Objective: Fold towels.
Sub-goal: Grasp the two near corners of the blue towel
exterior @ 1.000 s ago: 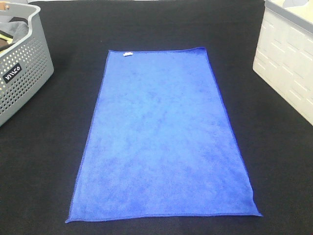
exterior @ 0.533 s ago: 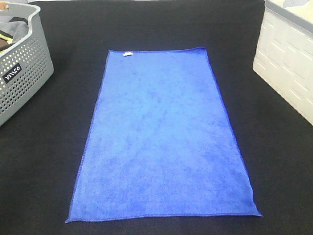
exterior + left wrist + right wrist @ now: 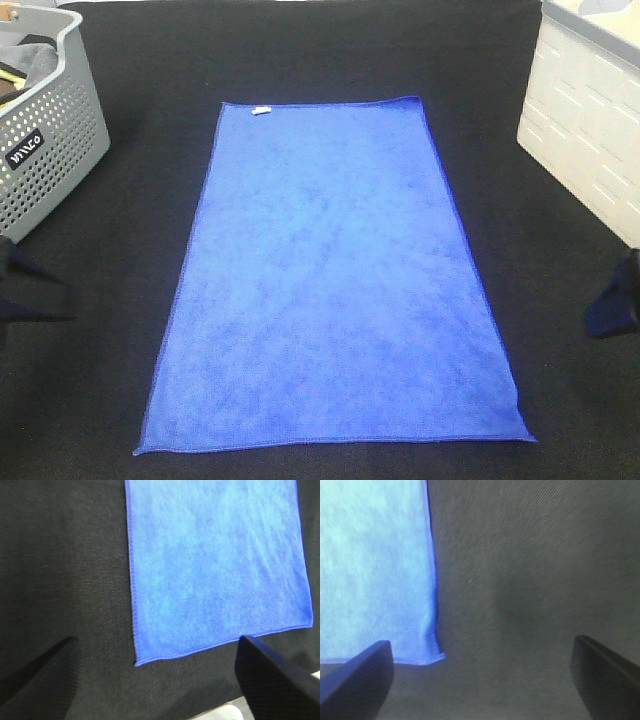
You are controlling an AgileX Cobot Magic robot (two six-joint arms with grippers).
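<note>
A blue towel [image 3: 330, 270] lies flat and spread out on the black table, long side running front to back, with a small white tag [image 3: 261, 110] at its far left corner. My left gripper [image 3: 25, 292] shows at the left edge of the exterior view, apart from the towel. In the left wrist view it [image 3: 157, 640] is open, above a near corner of the towel [image 3: 215, 565]. My right gripper [image 3: 612, 303] shows at the right edge, apart from the towel. In the right wrist view it [image 3: 481, 642] is open, empty, beside the towel's corner [image 3: 370, 570].
A grey perforated basket [image 3: 50, 140] with cloth in it stands at the back left. A white crate [image 3: 585, 120] stands at the back right. Black table cloth [image 3: 110, 330] surrounds the towel on all sides.
Both grippers have come into the exterior view, the left at the left edge and the right at the right edge. The towel has not moved.
</note>
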